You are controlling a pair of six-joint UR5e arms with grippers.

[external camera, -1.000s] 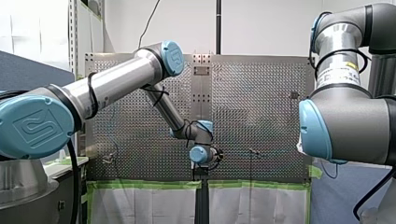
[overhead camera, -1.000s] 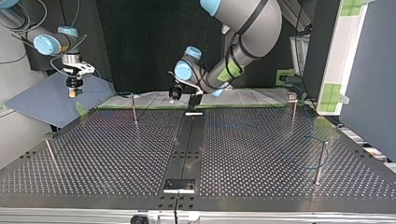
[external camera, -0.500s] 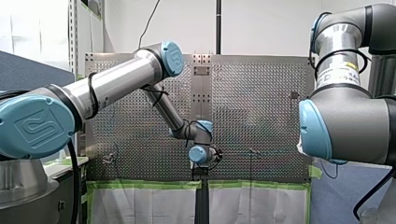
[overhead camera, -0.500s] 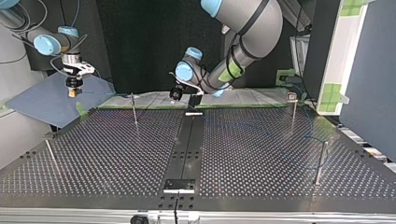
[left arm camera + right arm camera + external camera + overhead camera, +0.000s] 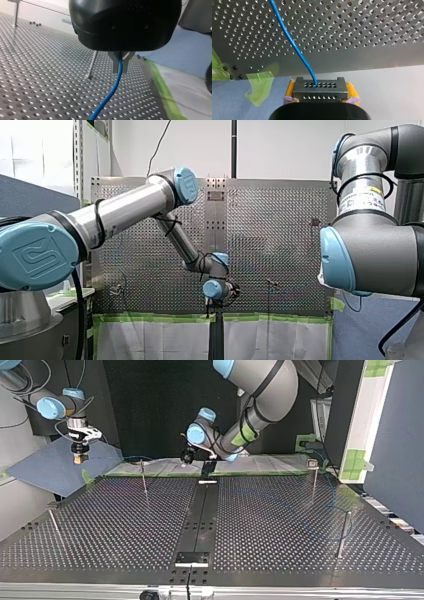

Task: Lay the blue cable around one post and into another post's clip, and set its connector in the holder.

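- Right wrist view: grips the black connector (image 5: pixel 320 86) shut in the right claw (image 5: pixel 321 91), yellow pads either side, just off the counter (image 5: pixel 367 37) edge, probably to hold the blue cable (image 5: pixel 287 35) taut.
- Left wrist view: pinches the same cable mid-run in the left claw (image 5: pixel 120 68), metal fingers closed, seemingly to guide it toward the post (image 5: pixel 91 64) just beyond.
- In the top view: further posts (image 5: pixel 343 535) well apart, a faint blue arc beside one.
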